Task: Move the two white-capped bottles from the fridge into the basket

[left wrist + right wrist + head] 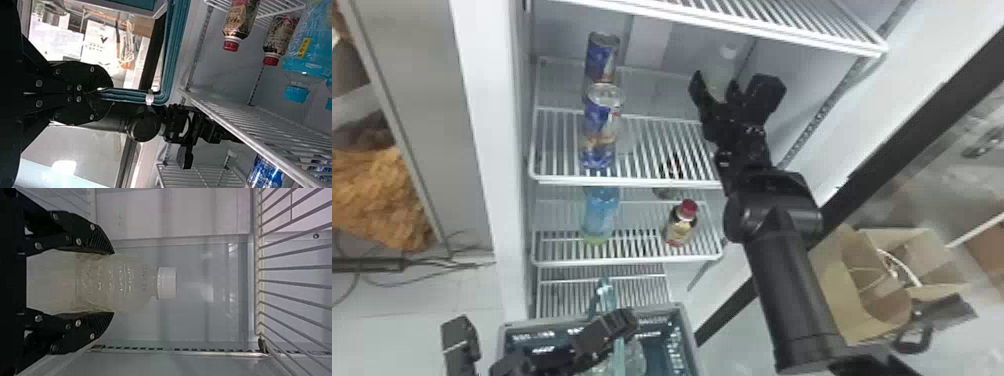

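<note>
In the head view my right gripper (716,95) is at the right rear of the fridge's upper compartment, around a clear white-capped bottle (724,62). From the right wrist, the gripper (111,283) has a finger against each side of the bottle (133,284), whose cap stands free beyond the fingertips. Low in the head view, my left gripper (604,334) is over the basket (688,330); its own view has the gripper (103,92) shut on the teal basket handle (129,95). A clear, bottle-like thing (635,357) lies in the basket, its cap hidden.
Blue cans (599,130) stand on the left of the fridge shelf (652,182). Below are a blue bottle (602,212) and a red-capped bottle (680,225). Another wire shelf (832,42) hangs above the right gripper. A paper bag is outside at right.
</note>
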`<state>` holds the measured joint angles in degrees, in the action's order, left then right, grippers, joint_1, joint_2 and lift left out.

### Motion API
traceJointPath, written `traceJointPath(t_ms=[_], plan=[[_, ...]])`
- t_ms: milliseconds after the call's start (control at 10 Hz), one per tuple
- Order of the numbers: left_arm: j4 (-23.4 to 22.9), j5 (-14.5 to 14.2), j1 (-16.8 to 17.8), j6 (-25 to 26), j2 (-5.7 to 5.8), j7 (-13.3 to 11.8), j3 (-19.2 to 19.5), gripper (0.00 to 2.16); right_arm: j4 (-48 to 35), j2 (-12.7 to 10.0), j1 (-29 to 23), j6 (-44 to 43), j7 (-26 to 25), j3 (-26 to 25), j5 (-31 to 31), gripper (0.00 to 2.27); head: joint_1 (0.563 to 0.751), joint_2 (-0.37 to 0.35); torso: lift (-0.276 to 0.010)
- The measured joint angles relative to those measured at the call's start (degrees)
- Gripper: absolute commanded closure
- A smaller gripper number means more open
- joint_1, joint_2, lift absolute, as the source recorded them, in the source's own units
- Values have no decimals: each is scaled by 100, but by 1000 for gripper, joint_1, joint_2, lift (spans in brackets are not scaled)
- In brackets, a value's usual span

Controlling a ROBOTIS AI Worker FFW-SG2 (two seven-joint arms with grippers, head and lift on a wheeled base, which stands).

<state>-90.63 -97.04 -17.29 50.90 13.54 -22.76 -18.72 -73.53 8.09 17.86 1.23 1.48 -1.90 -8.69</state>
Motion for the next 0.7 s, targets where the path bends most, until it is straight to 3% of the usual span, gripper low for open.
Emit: traceJointPath(t_ms=[700], plan=[[0, -41, -9, -28, 0, 0, -4, 1161, -417, 34, -158, -107, 1, 145, -230, 843, 695, -350, 0]])
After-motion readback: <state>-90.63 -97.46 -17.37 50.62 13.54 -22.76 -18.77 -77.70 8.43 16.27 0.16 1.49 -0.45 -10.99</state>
